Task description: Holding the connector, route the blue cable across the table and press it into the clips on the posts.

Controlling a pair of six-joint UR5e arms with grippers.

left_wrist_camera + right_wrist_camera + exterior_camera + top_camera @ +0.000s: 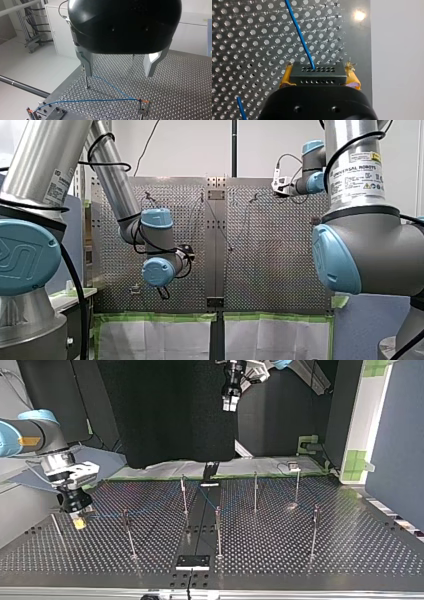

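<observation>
Yellow pads of my right gripper are shut on the black connector, from which the thin blue cable runs off over the perforated table. At the top view's left this right gripper hangs low over the plate beside a post. The cable stretches from there towards the middle posts. In the left wrist view the cable lies between clips, one on a post. My left gripper is open, high above the table, holding nothing; it also shows high in the top view.
Several thin posts stand across the perforated plate. A black bracket sits at the plate's near middle edge in the top view. A dark panel hangs behind the table.
</observation>
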